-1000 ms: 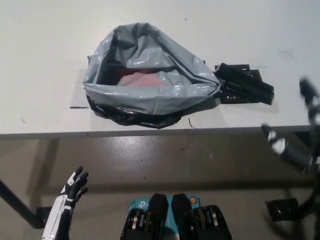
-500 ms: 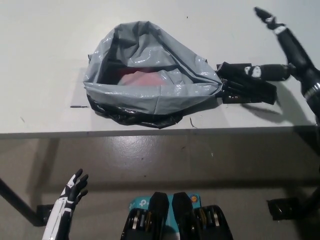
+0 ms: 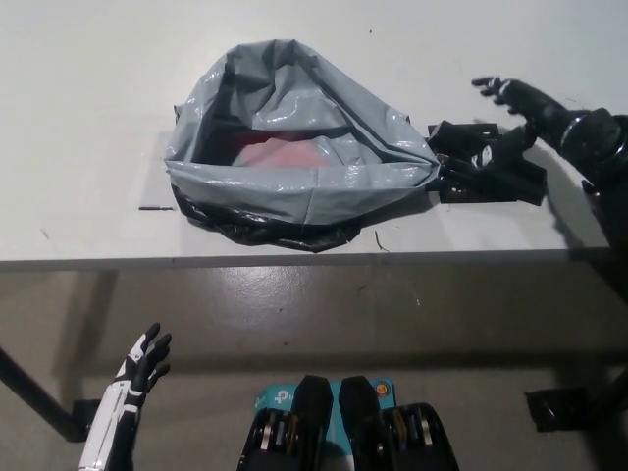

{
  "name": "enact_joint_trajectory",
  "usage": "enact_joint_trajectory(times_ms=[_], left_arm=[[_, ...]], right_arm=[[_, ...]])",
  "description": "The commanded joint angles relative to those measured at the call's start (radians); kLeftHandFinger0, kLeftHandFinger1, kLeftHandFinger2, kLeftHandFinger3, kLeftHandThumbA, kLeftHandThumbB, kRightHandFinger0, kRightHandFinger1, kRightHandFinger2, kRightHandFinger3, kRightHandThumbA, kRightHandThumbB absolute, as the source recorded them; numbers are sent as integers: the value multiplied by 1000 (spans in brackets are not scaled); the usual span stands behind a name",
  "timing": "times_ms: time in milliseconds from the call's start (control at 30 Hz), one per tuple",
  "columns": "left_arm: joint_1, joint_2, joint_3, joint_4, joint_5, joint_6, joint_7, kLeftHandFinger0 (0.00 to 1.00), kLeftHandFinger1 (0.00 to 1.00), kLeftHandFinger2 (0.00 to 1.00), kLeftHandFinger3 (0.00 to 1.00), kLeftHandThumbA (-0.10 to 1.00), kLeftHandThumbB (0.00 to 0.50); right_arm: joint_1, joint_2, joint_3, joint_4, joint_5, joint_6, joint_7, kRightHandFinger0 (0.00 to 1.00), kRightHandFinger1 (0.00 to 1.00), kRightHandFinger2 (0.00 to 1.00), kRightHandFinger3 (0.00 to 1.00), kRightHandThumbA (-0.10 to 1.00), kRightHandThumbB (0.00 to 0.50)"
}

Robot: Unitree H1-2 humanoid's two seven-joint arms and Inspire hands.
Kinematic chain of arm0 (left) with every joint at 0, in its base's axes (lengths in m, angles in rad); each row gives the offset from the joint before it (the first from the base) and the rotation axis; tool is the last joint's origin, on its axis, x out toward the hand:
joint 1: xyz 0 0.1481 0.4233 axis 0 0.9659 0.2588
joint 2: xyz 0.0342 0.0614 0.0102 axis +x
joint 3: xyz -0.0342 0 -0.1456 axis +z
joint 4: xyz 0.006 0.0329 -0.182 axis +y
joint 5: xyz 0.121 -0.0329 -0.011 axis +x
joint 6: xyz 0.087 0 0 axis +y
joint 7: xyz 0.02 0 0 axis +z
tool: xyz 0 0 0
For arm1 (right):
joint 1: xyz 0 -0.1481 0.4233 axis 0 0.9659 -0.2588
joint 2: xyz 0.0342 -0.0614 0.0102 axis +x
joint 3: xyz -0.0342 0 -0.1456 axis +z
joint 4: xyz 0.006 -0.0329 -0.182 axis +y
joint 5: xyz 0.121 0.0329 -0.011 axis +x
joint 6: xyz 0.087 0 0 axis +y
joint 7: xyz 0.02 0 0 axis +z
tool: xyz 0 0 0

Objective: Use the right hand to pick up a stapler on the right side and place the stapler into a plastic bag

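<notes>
Stapler (image 3: 478, 173) lies on the counter (image 3: 78, 88) just right of the grey plastic bag (image 3: 294, 186), against its crumpled edge. Your right robot hand (image 3: 530, 118) hovers over it, released, with fingers spread and one finger reaching down across its top; you have no grasp yet. Your left robot hand (image 3: 145, 357) hangs low at the left, below the counter edge, fingers apart, holding nothing.
</notes>
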Motion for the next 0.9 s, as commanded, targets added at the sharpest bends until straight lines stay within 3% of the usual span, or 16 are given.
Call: enact_joint_trajectory(times_ms=[0, 200, 333, 367, 500, 533, 567, 600, 633, 667, 700, 733, 800, 833, 867], left_arm=[[-7, 18, 3, -30, -3, -34, -11, 1000, 1000, 1000, 1000, 1000, 25], [-13, 22, 2, -36, 5, -24, -11, 1000, 1000, 1000, 1000, 1000, 61], [-20, 23, 0, -32, 13, -33, -11, 1000, 1000, 1000, 1000, 1000, 42], [-21, 23, 0, -30, 12, -36, -13, 1000, 1000, 1000, 1000, 1000, 48], [-27, 23, -2, -29, 21, -32, -13, 1000, 1000, 1000, 1000, 1000, 44], [-27, 24, -2, -29, 21, -31, -14, 1000, 1000, 1000, 1000, 1000, 38], [-29, 25, -1, -29, 20, -27, -14, 1000, 1000, 1000, 1000, 1000, 36], [-31, 25, 0, -28, 21, -26, -13, 1000, 1000, 1000, 1000, 1000, 36], [-35, 24, 0, -27, 23, -23, -12, 1000, 1000, 1000, 1000, 1000, 36], [-37, 25, 0, -26, 25, -22, -11, 1000, 1000, 1000, 1000, 1000, 36], [-40, 26, 0, -25, 26, -22, -12, 1000, 1000, 1000, 1000, 1000, 42], [-42, 27, -1, -25, 27, -20, -13, 1000, 1000, 1000, 1000, 1000, 42], [-49, 27, -1, -26, 29, -14, -12, 1000, 1000, 1000, 1000, 1000, 29], [-52, 27, -1, -28, 28, -8, -13, 1000, 1000, 1000, 1000, 1000, 25], [-53, 27, -1, -29, 27, -5, -14, 1000, 1000, 1000, 1000, 1000, 17]], right_arm=[[-68, 3, 7, 73, -27, -33, -1, 1000, 1000, 1000, 1000, 965, 433], [-64, 6, 11, 138, -34, -98, 8, 1000, 1000, 1000, 1000, 1000, 416], [-62, 2, 17, 155, -41, -127, 18, 1000, 1000, 1000, 1000, 1000, 410], [-58, 2, 16, 152, -41, -134, 19, 1000, 1000, 1000, 1000, 995, 389], [-45, 7, 10, 146, -55, -159, -60, 1000, 1000, 1000, 1000, 886, 403], [-42, 9, 8, 147, -58, -172, -85, 967, 897, 820, 761, 827, 387], [-37, 16, -2, 150, -58, -193, -140, 458, 525, 537, 456, 782, 398], [-35, 20, -7, 153, -58, -201, -168, 289, 375, 406, 339, 745, 392], [-32, 25, -16, 154, -57, -218, -210, 127, 314, 404, 329, 693, 379], [-29, 26, -20, 153, -57, -228, -229, 109, 357, 486, 379, 676, 374], [-25, 29, -27, 142, -58, -237, -261, 99, 463, 671, 525, 629, 359], [-24, 30, -29, 140, -59, -242, -276, 145, 523, 728, 576, 631, 352], [-21, 29, -33, 137, -63, -266, -310, 196, 521, 706, 595, 626, 321], [-20, 28, -33, 131, -67, -263, -321, 206, 484, 655, 582, 639, 308], [-18, 27, -34, 128, -69, -261, -328, 162, 376, 537, 515, 661, 300]])
